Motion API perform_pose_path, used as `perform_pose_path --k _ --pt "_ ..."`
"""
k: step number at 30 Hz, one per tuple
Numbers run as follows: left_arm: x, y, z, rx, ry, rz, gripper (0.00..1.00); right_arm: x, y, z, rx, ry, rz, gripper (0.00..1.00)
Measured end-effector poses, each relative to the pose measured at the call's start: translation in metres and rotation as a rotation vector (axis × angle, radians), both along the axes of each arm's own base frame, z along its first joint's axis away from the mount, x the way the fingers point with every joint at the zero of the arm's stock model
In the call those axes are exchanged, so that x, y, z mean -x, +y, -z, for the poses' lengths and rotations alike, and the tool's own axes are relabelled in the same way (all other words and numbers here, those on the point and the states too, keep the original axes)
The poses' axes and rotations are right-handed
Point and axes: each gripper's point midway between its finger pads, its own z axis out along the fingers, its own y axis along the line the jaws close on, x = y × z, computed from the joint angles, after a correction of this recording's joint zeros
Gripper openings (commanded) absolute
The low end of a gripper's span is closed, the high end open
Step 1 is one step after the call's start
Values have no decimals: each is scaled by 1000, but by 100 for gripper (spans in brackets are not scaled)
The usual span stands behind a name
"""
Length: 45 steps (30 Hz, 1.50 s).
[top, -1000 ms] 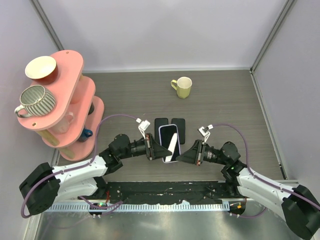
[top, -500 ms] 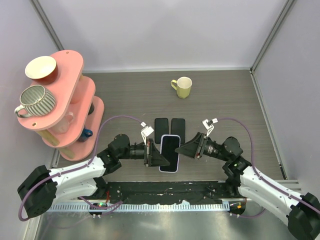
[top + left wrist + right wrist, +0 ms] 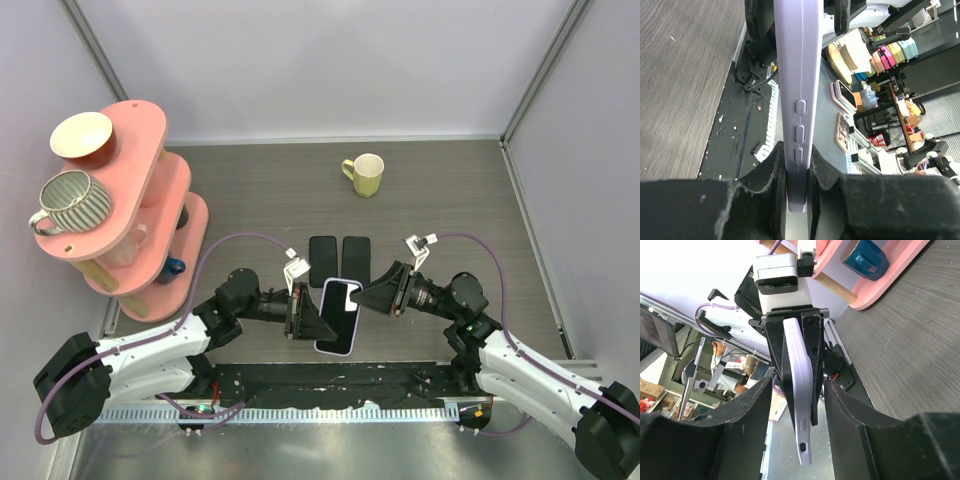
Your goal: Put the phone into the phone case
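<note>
The left hand [image 3: 318,318] is pinched tight on a light purple phone case [image 3: 799,75]. Its two black fingers [image 3: 765,175] press on the flat front and back of the case, near one end. Three small buttons show on the thin side of the case. From above, the dark face of the phone [image 3: 338,315] shows inside the purple rim. So the phone and case are together in the left hand, near the front edge of the counter [image 3: 260,190], between the two arms. The right hand [image 3: 368,296] is at the other side of the case. It is partly open, with one finger on each side of the case and a gap both ways, so it holds nothing. Two dark flat phone-shaped things [image 3: 322,258] lie side by side on the counter just behind the held case. A yellow mug [image 3: 366,175] stands farther back. A pink shelf [image 3: 150,200] with cups stands on the left.
</note>
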Motion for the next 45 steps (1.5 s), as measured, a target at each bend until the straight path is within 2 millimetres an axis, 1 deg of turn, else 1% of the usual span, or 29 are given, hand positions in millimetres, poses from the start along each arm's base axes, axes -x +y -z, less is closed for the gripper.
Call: perform_pose_path --k 2,3,5,6,9,10,14,16,17,19,21,22,23,26,28,29,31,32,35,36,38,40,41,43,44,45 --pt "1 0 1 -3 3 5 0 0 0 -2 -5 -6 0 46" --pt "1 0 1 -4 4 6 0 0 0 -2 -6 -6 0 36" --pt "1 1 2 -8 7 6 0 0 0 -2 -6 -8 0 24" --pt "2 1 2 -10 9 7 0 0 0 -2 -7 -5 0 14" --pt "2 0 1 -12 14 12 0 0 0 -2 -3 -15 1 2" --pt "2 0 1 -13 16 12 0 0 0 -1 0 -21 3 1" --pt "0 0 5 -36 26 4 0 -4 1 2 43 -37 16 1" --pt "-1 0 8 -49 29 -4 0 -7 2 3 81 -44 20 14" --pt "-2 -1 8 -50 26 -6 0 -8 2 3 98 -46 23 26" --pt "-4 -2 8 -53 20 -7 0 -9 1 1 121 -50 30 31" --pt "-5 -3 7 -55 13 -10 0 -11 0 1 143 -43 46 32" --pt "-6 -3 8 -58 12 -10 0 -12 -1 1 149 -41 53 30" --pt "-6 -3 10 -64 11 -8 0 -13 -2 2 161 -37 62 20" --pt "-6 -3 15 -80 20 -6 0 -15 -2 6 183 -32 71 1" --pt "-4 -3 15 -82 27 2 0 -15 -2 7 191 -47 70 1" --pt "-4 -3 15 -82 28 3 0 -15 -2 7 194 -50 70 10" --pt "-3 -3 15 -82 29 4 0 -15 -2 8 198 -50 68 26" --pt "-4 -3 15 -82 29 3 0 -15 -2 8 197 -50 67 35" --pt "-8 -4 15 -84 22 -21 0 -15 -2 9 197 -29 67 46" --pt "-9 -4 15 -85 23 -30 0 -15 -2 11 202 -22 65 47" --pt "-14 -6 13 -76 28 -61 0 -13 -1 17 214 1 52 47" --pt "-19 -8 8 -54 32 -90 0 -10 -1 24 218 15 37 45" --pt "-21 -9 6 -42 32 -100 0 -8 -1 28 219 28 28 35" --pt "-25 -9 4 -26 46 -129 0 -4 -1 34 197 48 12 24" --pt "-26 -9 6 -30 59 -138 0 -2 -1 36 183 54 5 16" --pt "-26 -9 10 -34 70 -145 0 -1 -1 37 171 57 1 13"
